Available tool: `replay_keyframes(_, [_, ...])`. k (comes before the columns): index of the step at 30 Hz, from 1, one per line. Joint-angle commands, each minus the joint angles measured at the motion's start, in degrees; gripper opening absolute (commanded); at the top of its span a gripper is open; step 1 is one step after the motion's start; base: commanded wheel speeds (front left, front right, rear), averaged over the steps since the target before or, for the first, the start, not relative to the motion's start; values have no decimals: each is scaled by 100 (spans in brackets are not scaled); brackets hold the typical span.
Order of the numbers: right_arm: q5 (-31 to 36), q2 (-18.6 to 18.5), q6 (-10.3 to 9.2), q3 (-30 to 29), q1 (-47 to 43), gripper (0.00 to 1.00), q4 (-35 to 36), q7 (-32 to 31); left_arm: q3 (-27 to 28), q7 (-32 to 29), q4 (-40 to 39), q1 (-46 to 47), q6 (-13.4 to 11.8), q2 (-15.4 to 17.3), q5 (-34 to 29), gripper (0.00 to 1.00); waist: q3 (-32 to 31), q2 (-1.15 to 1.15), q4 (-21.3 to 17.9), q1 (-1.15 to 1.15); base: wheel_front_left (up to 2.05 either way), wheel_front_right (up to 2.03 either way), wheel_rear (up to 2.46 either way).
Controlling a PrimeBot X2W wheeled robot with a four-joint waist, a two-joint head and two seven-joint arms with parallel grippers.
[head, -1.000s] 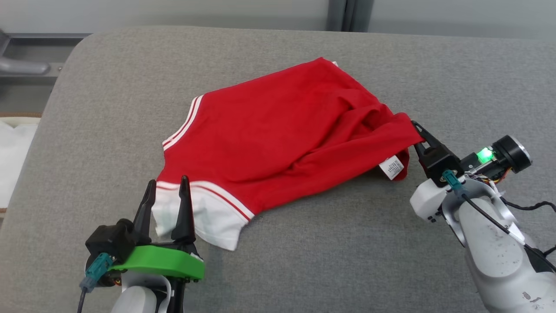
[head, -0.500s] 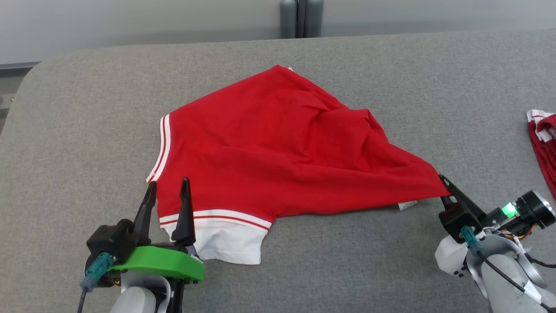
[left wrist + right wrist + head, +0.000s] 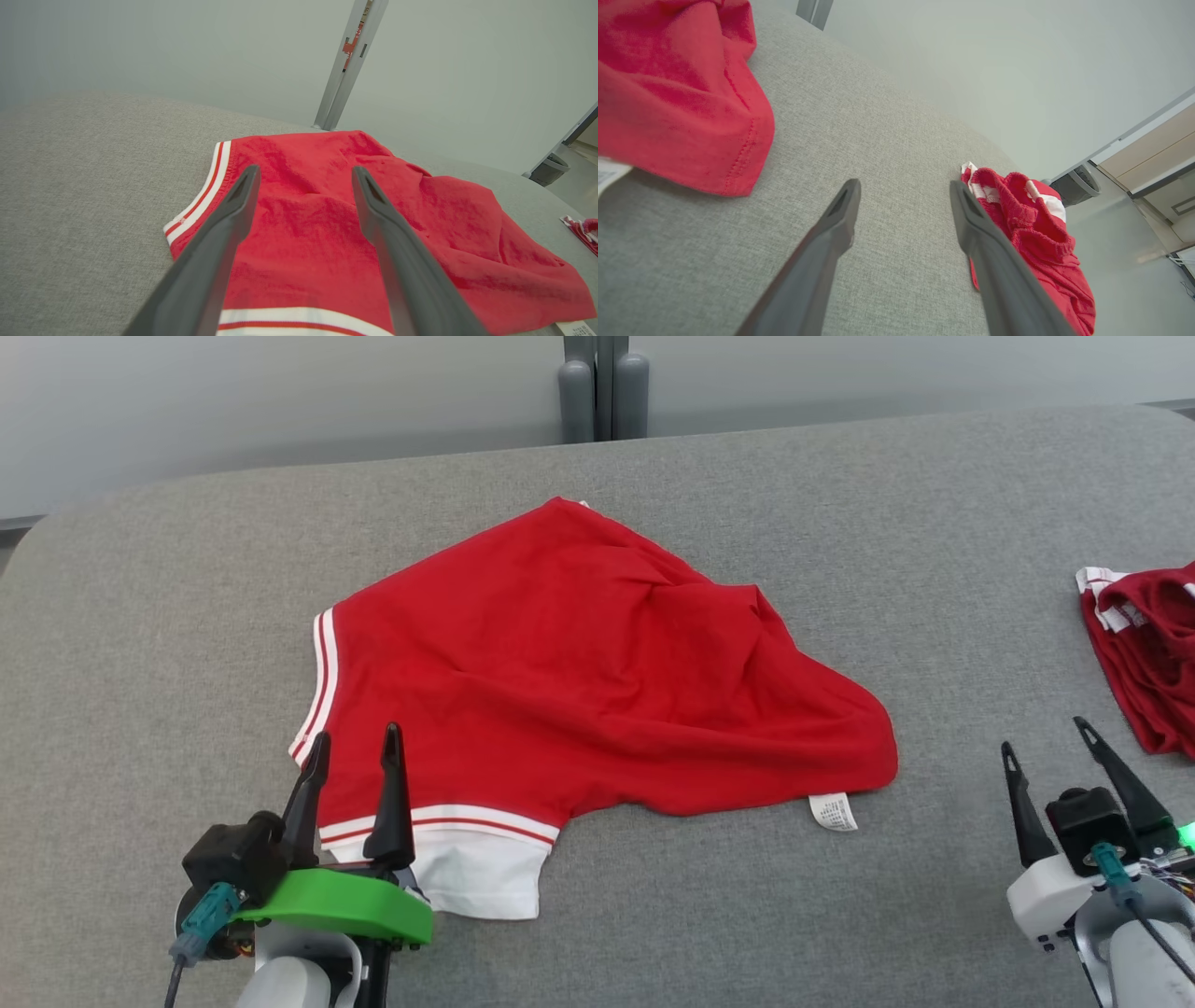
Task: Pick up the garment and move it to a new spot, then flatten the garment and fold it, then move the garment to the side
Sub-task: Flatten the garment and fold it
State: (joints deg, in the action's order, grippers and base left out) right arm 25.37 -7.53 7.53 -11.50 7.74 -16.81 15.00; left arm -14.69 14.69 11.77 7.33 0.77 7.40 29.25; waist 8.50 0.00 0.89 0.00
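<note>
The red garment is spread, with some wrinkles, in the middle of the grey padded surface. Its left edge and its near edge are trimmed with white and red stripes, and a white band is seen at the near-left corner. A small white label lies on the surface, just at the near-right corner of the garment.

The left gripper is held open. Its two dark fingers are spread apart over the near-left part of the garment, close to the striped hem, and no cloth is pinched between them. Whether they touch the cloth cannot be told.

The right gripper is also opened wide and nothing is held in it. It is placed over bare grey surface, between the garment's right corner and a second red garment crumpled at the right edge, and it is apart from both. A grey post is seen behind the far edge.
</note>
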Motion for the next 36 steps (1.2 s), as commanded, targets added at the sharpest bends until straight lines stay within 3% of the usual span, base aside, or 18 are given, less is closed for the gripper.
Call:
replay_keyframes(1, [-122,41,-10,-116,-45,100,88,26,6,14,1,-85,-2,42,55,100,-76,0,-51,0,0,0,0])
replay_keyframes(5, [-440,190,-10,-299,28,100,286,26,17,26,9,-119,21,35,53,100,-221,0,-73,0,0,0,0])
replay_keyframes(14, [-1107,440,-10,-82,179,100,466,26,-86,53,190,-317,50,0,-146,100,-676,0,31,0,0,0,0])
replay_keyframes(25, [-2542,450,-10,483,-201,100,203,26,102,47,505,-730,136,-203,-509,100,-1072,0,206,0,0,0,0])
replay_keyframes(36, [-3121,451,-10,878,-457,100,72,26,296,42,527,-878,227,-341,-771,100,-1150,0,188,0,0,0,0])
